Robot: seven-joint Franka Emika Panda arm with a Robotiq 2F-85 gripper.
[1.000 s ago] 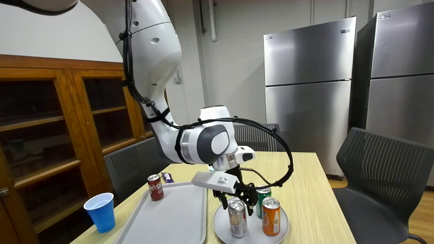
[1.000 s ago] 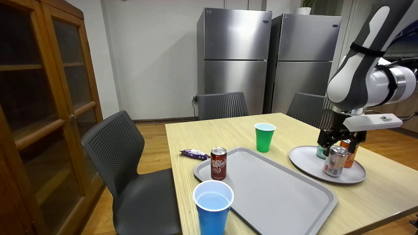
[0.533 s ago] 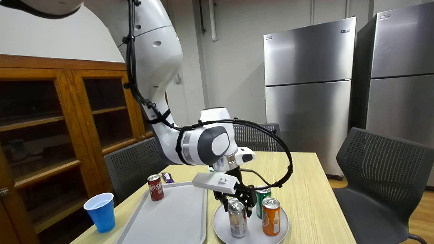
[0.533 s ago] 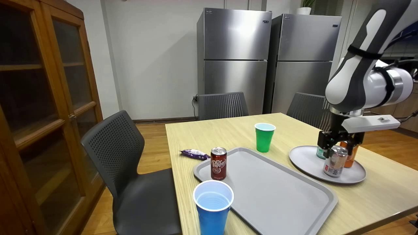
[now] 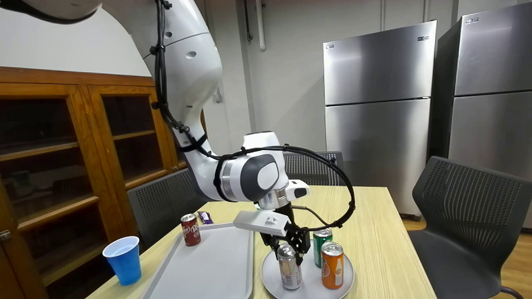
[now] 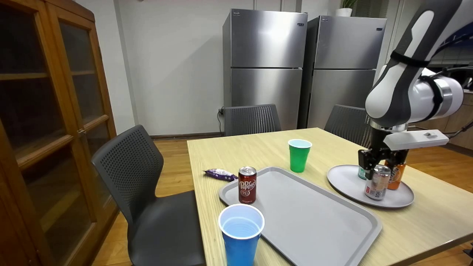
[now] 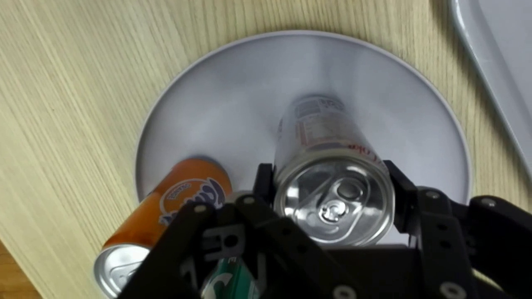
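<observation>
Between the two fingers [image 7: 264, 182], wrist view: silver can [image 7: 328, 128], within the rim of the grey plate [image 7: 199, 108]; gripper [image 7: 331, 182] pinching it, one finger at 9 o'clock, one at 3 o'clock, both apparently in contact just below the lid; firmness of the pinch not readable. Long axis: close to upright, lid toward the palm, base toward 12 o'clock; in an exterior view the silver can [image 5: 291, 272] leans slightly, top toward 11 o'clock; whether the base sits flat on the plate, cannot tell. Single arm [image 5: 189, 83] at work, so the nearer one by default. Neighbours, wrist view, reckoned from the silver can: orange can [image 7: 166, 203] at 9 o'clock, near, not touching; green can [image 7: 239, 278] at 8 o'clock, mostly hidden by the gripper; grey tray [image 7: 507, 41] at 2 o'clock, past the plate's rim.
</observation>
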